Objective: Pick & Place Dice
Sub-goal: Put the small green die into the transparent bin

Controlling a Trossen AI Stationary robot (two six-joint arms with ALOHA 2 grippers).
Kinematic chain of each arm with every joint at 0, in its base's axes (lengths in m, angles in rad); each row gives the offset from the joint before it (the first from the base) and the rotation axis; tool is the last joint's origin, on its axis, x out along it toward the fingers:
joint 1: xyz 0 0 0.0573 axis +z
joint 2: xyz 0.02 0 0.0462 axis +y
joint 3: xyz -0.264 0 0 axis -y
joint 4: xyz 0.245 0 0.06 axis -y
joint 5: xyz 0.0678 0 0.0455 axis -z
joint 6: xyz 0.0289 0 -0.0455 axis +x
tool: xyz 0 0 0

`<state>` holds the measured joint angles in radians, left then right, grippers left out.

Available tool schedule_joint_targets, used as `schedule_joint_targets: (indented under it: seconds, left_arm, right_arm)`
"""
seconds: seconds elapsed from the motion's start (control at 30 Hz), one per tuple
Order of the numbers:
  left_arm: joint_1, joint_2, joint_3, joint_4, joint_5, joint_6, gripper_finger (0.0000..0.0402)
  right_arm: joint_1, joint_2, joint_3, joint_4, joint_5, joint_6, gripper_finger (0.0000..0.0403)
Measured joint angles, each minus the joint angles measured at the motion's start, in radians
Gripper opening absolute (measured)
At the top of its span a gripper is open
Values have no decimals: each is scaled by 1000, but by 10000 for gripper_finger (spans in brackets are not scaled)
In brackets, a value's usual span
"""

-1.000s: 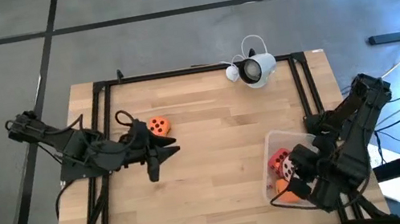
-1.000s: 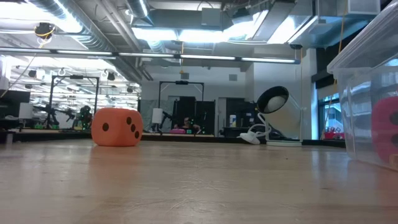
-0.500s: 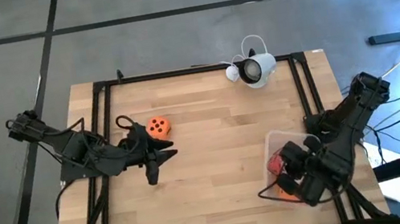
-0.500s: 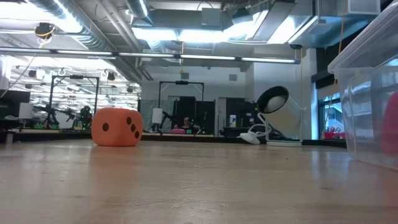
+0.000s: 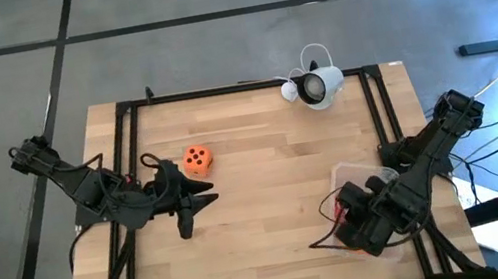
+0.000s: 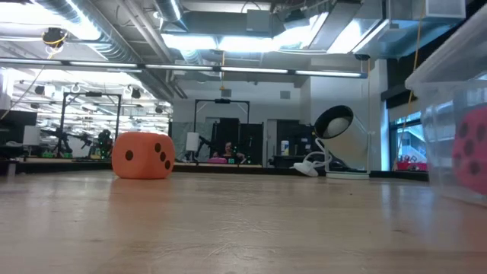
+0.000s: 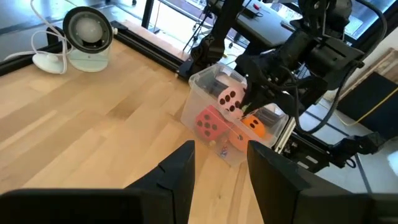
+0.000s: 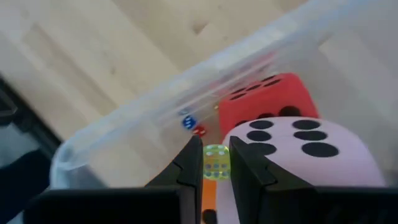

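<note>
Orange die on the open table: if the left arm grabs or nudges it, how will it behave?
The orange die looks soft and matte, so it probably squashes a bit and grips well rather than slipping. It sits flat on one face on the wooden table; a nudge likely slides or tips it over once, not rolls. It seems light for its bulk.

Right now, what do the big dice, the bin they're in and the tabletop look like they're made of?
Big dice, like the orange die on the table: probably soft foam, matte with rounded edges and flat dark pips. Bin: clear, glossy plastic, since the pink die and red die show through its wall. Table: light wood planks with visible grain and a smooth, slightly shiny finish.
</note>
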<state>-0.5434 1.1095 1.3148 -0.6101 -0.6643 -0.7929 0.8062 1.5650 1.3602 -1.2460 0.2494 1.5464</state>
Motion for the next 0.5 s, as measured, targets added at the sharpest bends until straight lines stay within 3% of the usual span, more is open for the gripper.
schedule_joint_targets:
  seconds: [0.5]
  left_arm:
    - [1,0,0,0,-18,19,139]
  right_arm:
    - [2,1,-2,68,-67,-47,51]
